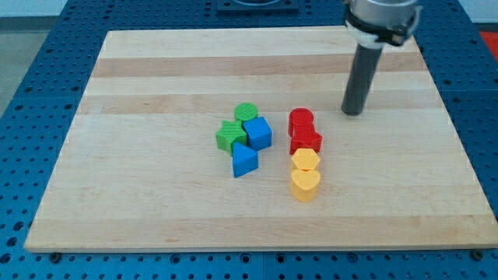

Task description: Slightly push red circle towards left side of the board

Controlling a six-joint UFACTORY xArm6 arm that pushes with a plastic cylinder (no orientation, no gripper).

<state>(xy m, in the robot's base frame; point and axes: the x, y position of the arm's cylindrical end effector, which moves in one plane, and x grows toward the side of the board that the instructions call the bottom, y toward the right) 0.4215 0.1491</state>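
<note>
The red circle (301, 120) stands right of the board's middle. A second red block (306, 141) touches its lower side. My tip (354, 112) rests on the board up and to the right of the red circle, about a block's width from it and not touching it. The rod rises from the tip toward the view's top right.
Two yellow blocks (306, 160) (305, 185) continue the column below the red ones. To the left is a cluster: a green circle (247, 112), a green star (230, 135), a blue cube (257, 133) and a blue triangular block (243, 161). The wooden board (156, 210) lies on a blue perforated table.
</note>
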